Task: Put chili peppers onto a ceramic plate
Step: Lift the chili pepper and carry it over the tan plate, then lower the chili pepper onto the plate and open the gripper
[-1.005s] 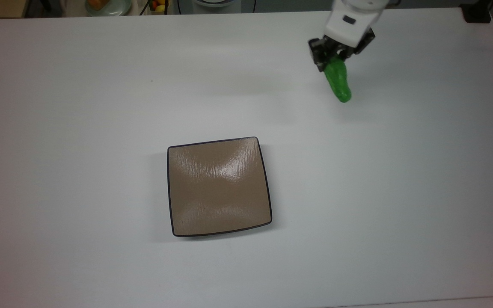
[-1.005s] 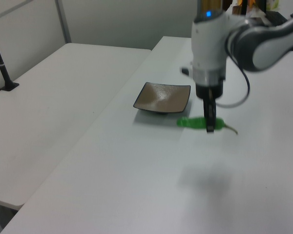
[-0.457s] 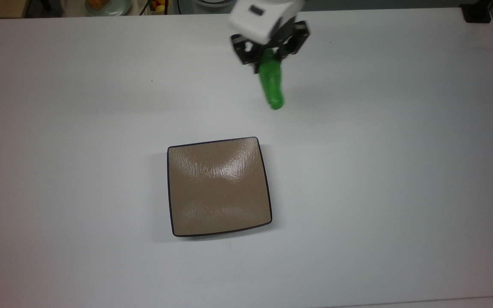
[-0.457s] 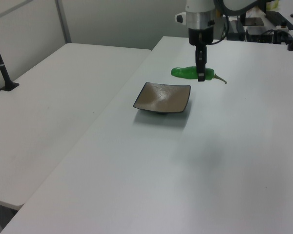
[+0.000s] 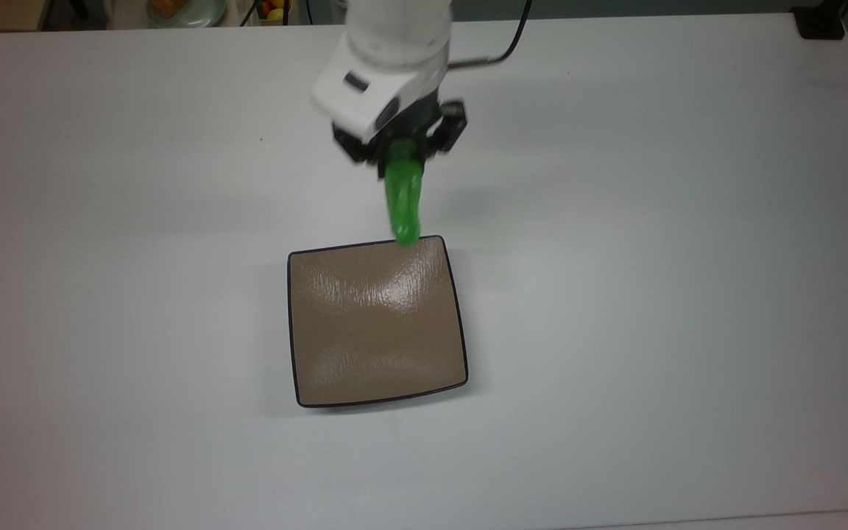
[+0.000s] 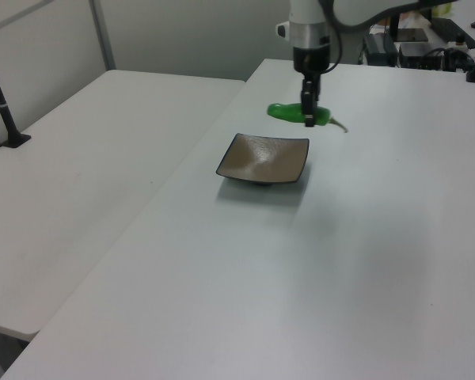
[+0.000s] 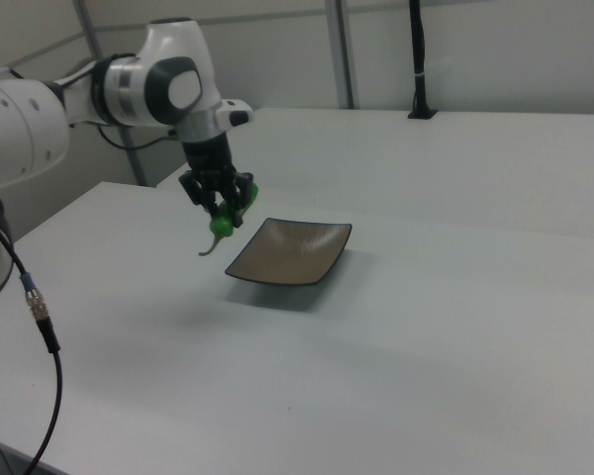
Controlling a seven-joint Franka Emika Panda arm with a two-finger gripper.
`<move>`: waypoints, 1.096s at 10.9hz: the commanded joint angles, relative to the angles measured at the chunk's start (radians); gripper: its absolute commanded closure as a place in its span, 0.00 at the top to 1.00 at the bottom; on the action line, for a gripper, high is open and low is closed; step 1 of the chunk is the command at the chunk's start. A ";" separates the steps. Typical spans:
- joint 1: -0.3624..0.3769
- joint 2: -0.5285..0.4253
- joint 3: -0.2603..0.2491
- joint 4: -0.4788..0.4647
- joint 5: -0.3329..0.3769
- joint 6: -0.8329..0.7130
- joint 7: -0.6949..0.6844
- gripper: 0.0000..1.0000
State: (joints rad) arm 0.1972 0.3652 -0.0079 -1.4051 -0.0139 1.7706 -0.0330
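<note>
bright, even | glare on plate (image 5: 387,287) (rippled) | soft shadows

arm (image 7: 129,84): glossy white shells | grey joint bands | black fingers (image 5: 453,126) | black cable (image 7: 40,307)

White table (image 5: 689,294), black post (image 6: 1,103)

Robotics lab: bare white table (image 5: 689,294), Panda arm (image 7: 129,89) with trailing cable (image 7: 40,317), second white table (image 6: 79,158) alongside, black post (image 7: 419,59), plain grey walls.
</note>
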 commanded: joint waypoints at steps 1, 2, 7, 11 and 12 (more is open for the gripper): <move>-0.030 0.093 -0.009 0.043 0.028 0.165 -0.015 0.07; -0.038 0.116 -0.009 0.043 0.029 0.220 -0.015 0.07; -0.042 0.222 -0.007 0.043 0.029 0.423 -0.010 0.07; -0.039 0.265 -0.006 0.041 0.029 0.509 0.019 0.07; -0.038 0.277 -0.004 0.041 0.029 0.518 0.019 0.07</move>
State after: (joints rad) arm 0.1491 0.6124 -0.0074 -1.3878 -0.0061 2.2621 -0.0262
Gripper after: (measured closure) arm 0.564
